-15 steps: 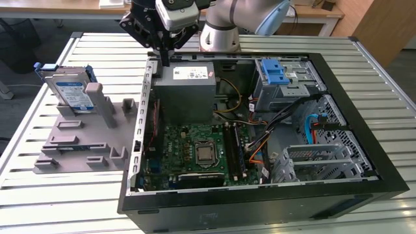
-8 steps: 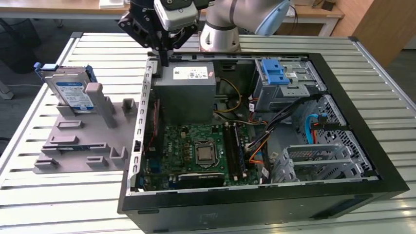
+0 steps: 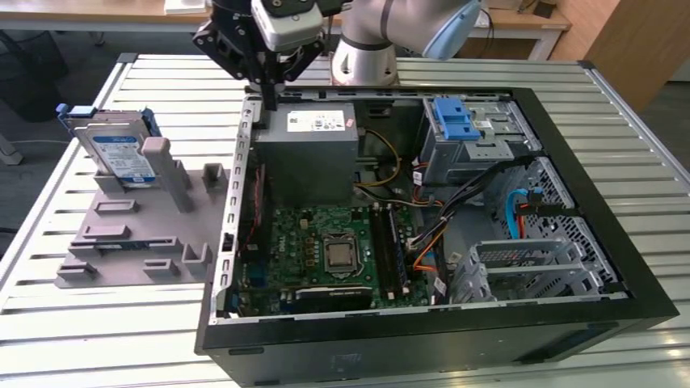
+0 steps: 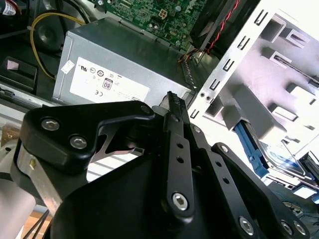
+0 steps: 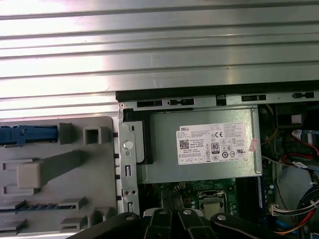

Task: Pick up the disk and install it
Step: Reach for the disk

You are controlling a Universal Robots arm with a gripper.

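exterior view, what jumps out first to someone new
The open black computer case fills the middle. The black claw hangs over its far edge by the grey power supply, while the blue-labelled disk stands in a grey holder at the exterior view's left.

The disk stands upright in a fixture on the table, at the exterior view's left of the open computer case, with the gripper above the case wall beside the power supply.
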